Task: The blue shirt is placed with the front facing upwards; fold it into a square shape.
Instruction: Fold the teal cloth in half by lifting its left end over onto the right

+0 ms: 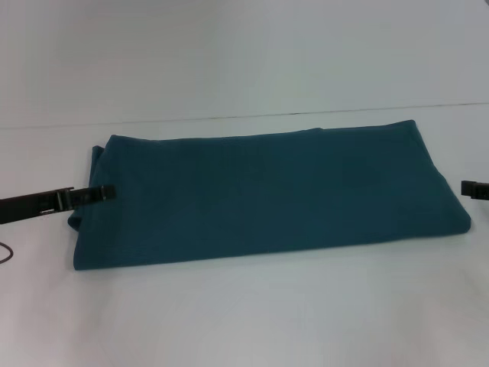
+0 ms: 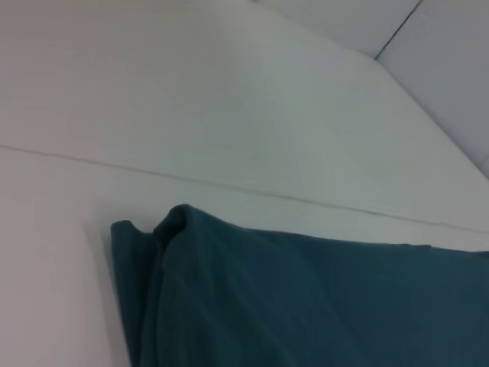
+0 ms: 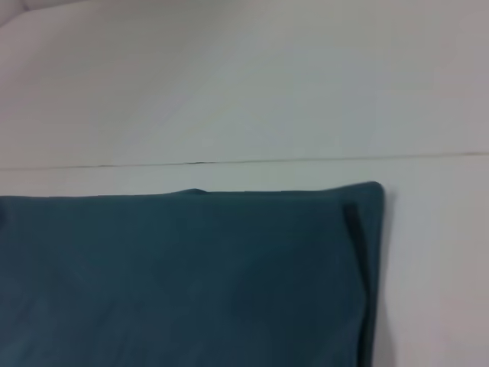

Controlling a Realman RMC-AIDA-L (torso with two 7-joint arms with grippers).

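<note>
The blue shirt (image 1: 267,195) lies on the white table as a long flat band folded lengthwise, plain teal side up, with no lettering showing. Its bunched left end (image 2: 164,252) shows in the left wrist view, its squared right end (image 3: 359,252) in the right wrist view. My left gripper (image 1: 103,193) reaches in low from the left, its tip over the shirt's left edge. At the picture's right border my right gripper (image 1: 474,189) sits just beyond the shirt's right edge, apart from the cloth.
The white table (image 1: 244,321) spreads all around the shirt. A thin seam (image 1: 306,115) runs across just behind the shirt. A dark cable loop (image 1: 6,254) shows at the left border.
</note>
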